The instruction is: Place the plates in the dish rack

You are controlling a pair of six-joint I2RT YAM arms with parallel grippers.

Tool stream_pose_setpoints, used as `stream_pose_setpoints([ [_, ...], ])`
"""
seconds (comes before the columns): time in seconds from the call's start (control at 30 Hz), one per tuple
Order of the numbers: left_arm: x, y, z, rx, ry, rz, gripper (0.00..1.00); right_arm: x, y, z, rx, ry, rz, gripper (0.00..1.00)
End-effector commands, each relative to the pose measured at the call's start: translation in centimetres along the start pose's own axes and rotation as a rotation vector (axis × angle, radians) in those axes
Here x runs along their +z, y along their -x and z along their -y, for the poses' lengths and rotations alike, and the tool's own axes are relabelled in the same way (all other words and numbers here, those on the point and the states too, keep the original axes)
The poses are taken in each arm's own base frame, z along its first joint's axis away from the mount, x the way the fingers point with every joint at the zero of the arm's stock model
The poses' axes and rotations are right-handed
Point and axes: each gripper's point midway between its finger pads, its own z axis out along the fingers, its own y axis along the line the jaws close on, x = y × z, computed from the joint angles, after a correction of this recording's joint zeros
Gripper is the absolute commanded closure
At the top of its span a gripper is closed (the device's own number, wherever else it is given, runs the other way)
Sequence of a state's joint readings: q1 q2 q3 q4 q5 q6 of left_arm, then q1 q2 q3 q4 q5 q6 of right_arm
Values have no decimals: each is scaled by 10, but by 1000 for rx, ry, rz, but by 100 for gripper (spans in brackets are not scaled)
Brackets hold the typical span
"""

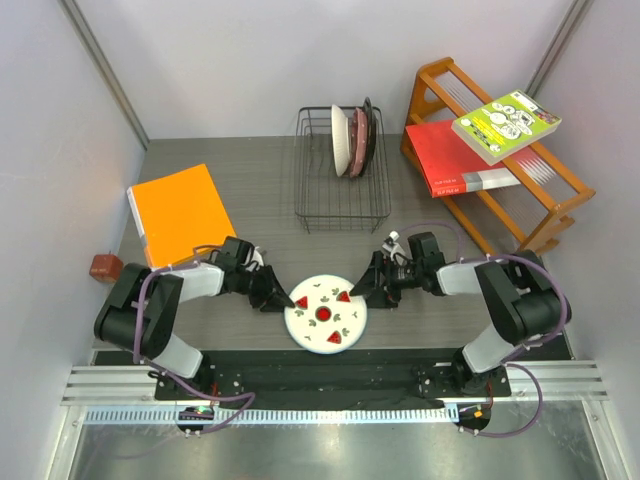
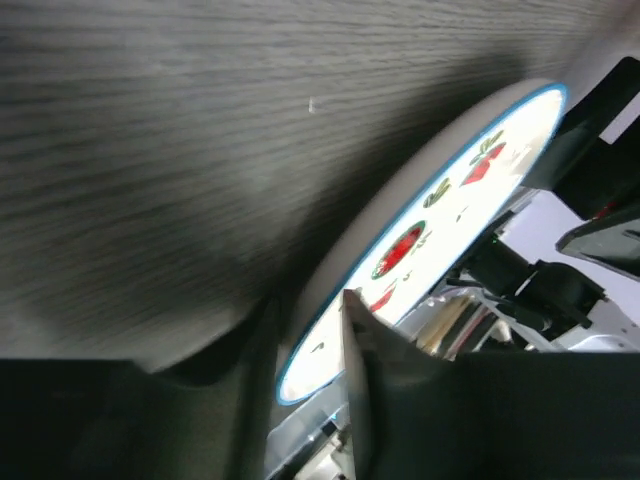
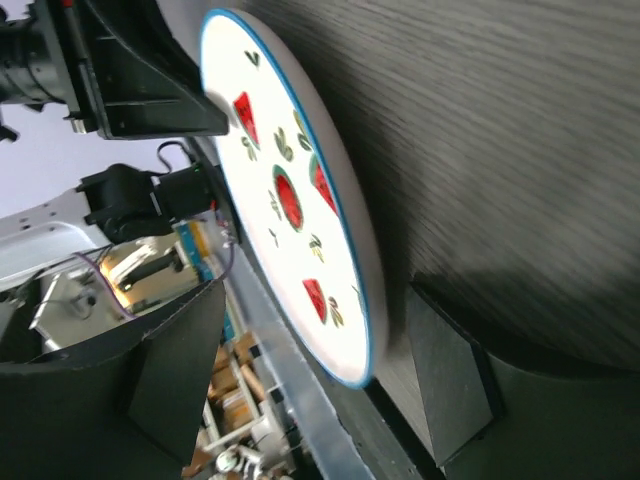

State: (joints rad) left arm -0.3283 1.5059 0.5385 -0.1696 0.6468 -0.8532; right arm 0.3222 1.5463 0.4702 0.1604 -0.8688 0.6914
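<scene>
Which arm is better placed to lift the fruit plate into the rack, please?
Probably right: the right pincer straddles the fruit plate, and the dish rack stands slightly toward that side.

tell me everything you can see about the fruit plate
Round white plate, glossy like ceramic, with a thin blue rim and red fruit motifs with green leaves around a red centre one. It lies face up on the grey table near the front edge. The left tool and right tool each straddle its rim on opposite sides; the right one is open.
</scene>
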Motion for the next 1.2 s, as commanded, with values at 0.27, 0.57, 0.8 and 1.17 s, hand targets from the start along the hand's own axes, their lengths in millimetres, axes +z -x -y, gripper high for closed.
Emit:
stream_pose_setpoints([
  [0.27,20,11,-2,17,-3,-41,100,20,-8,24,29,-52,-48,24],
  [0.57,20,13,-1,30,-2,-38,100,20,15,-1,34,15,15,38],
  [0.8,17,12,1,33,-4,-34,100,13,32,-14,33,42,69,43],
  [1.17,17,19,3,40,3,-15,100,0,46,-21,15,64,111,62],
])
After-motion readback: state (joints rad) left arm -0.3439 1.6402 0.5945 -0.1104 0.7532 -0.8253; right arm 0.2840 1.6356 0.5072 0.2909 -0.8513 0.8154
